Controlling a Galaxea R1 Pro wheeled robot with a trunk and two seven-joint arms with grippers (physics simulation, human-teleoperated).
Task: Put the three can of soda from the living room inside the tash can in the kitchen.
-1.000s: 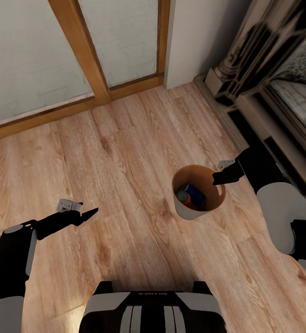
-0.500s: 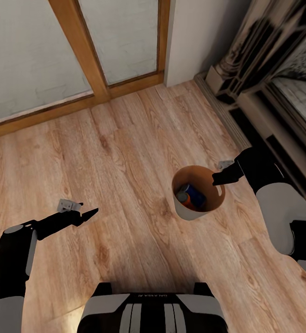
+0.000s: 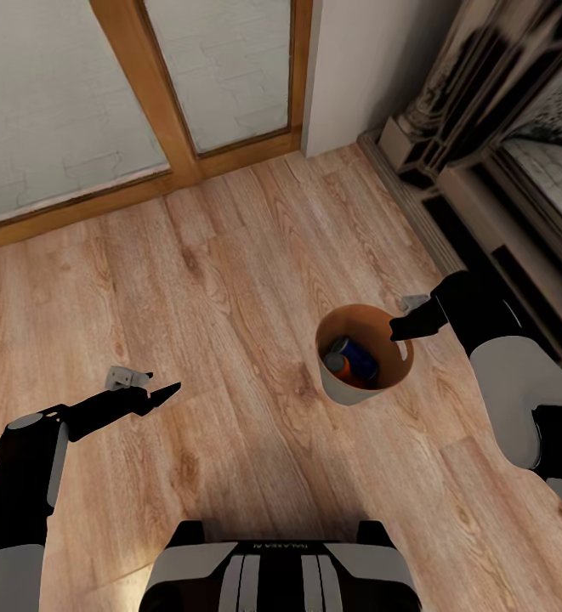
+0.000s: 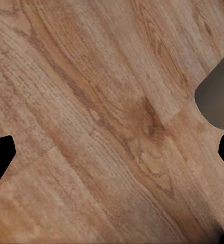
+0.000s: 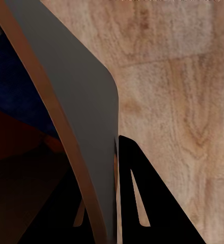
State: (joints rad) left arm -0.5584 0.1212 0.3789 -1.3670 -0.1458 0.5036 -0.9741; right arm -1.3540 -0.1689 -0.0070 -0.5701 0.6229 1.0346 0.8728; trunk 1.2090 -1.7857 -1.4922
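Observation:
The grey tapered trash can (image 3: 349,393) stands on the wood floor at the right, its copper-brown inside facing up. A dark blue soda can (image 3: 361,357) and an orange soda can (image 3: 338,364) lie in it; I cannot make out a third. My right gripper (image 3: 400,328) is shut on the bin's far-right rim. In the right wrist view the bin's wall (image 5: 76,101) passes between the black fingers (image 5: 142,198). My left gripper (image 3: 150,389) hangs open and empty over the floor at the left, its fingertips (image 4: 0,152) far apart.
Wood-framed glass doors (image 3: 144,93) run along the back, with a white wall corner (image 3: 357,68) beside them. A dark fireplace surround with stepped ledges (image 3: 493,204) lines the right side. My base (image 3: 281,569) is at the bottom middle. Open wood floor (image 3: 229,280) lies between.
The doors and floor have slid slightly up the picture, so the view has moved. The bin and both arms keep their places in it, the bin still in the right gripper.

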